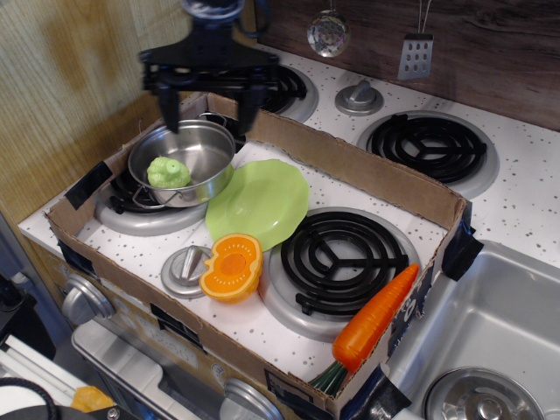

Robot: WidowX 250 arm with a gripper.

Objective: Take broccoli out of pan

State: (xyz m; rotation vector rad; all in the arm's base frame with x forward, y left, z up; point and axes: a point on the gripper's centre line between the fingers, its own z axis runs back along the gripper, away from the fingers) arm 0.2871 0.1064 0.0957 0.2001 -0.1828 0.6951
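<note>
The pale-green broccoli (168,172) sits inside the shiny steel pan (214,154), on its left side. The pan stands on the front-left burner inside a cardboard box. My black gripper (206,109) hangs above the far rim of the pan with its two fingers spread wide apart and nothing between them. It is above and behind the broccoli and not touching it.
The cardboard box wall (367,171) runs behind the pan. A light-green plate (261,203) leans against the pan's right side. An orange half fruit (231,267), a grey knob-topped lid (184,269), a burner (337,254) and a carrot (372,319) lie nearer. A sink (499,332) is at the right.
</note>
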